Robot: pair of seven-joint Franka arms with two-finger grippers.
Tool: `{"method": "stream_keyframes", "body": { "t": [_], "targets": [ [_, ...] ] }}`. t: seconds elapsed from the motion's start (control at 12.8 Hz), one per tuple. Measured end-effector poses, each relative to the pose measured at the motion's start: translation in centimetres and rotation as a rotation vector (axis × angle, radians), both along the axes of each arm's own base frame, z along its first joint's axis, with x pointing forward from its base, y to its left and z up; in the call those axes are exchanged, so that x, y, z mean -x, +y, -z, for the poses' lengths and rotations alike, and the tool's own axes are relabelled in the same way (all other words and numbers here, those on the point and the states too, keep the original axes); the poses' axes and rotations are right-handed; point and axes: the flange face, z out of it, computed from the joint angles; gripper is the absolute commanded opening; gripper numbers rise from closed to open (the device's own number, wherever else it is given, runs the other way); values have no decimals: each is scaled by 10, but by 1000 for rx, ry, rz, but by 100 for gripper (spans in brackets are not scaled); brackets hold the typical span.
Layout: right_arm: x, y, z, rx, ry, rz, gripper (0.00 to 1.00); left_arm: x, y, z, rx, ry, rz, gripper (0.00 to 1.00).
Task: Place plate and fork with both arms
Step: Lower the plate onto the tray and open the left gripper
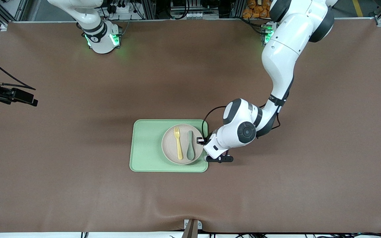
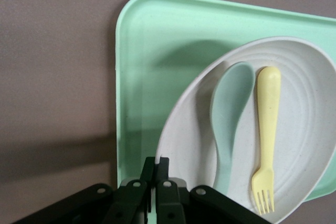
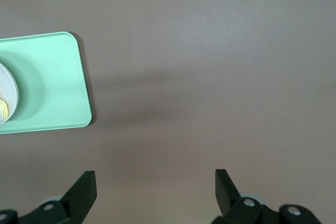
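A: Where does the job stand?

B: The round cream matte plate (image 1: 181, 144) lies in the rectangular light-green tray (image 1: 147, 145), toward the left arm's end of it. The small pale-yellow plastic fork (image 1: 178, 142) lies on the plate, with a grey-green spoon (image 1: 190, 145) beside it. I judge the plate is being set down in the tray with the fork on it; neither has to come out.

A: And the grippers?

B: The left gripper (image 2: 156, 174) is down at the plate's rim on the side toward its own arm, fingers together. In the left wrist view they seem to pinch the rim, though the contact itself is partly hidden, so I call that likely, not certain. The right gripper (image 3: 156, 190) hangs with its fingers wide apart, holding nothing, over the bare brown table (image 1: 78, 185) toward the right arm's end; that arm waits.

A: Anything in the way?

B: The spoon lies close alongside the fork. The tray's raised lip also has to be cleared.
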Motion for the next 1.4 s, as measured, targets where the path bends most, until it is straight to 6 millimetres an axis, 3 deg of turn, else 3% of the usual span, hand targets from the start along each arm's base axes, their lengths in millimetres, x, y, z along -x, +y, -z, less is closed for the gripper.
{"method": "stream_keyframes", "body": {
  "t": [0.7, 0.78, 0.86, 0.94, 1.01, 1.25, 1.4],
  "targets": [
    [1, 1, 4, -2, 24, -3, 100, 4, -8, 17, -2, -3, -37, 0],
    [1, 1, 4, -2, 24, -3, 100, 6, -10, 19, -2, -4, -41, 4],
    [1, 2, 4, -2, 23, -4, 100, 6, -11, 22, -3, -4, -41, 34],
    [1, 3, 3, -2, 21, -6, 100, 6, -11, 22, -4, -5, -42, 77],
    [0, 4, 3, -2, 14, -8, 100, 6, -11, 21, -3, -7, -43, 100],
    [-7, 21, 10, -6, 7, -35, 100, 1, -12, 10, 8, -26, -46, 100],
    [-15, 40, 23, -7, 5, -65, 100, -7, -12, -19, 22, -66, -47, 100]
  ]
}}
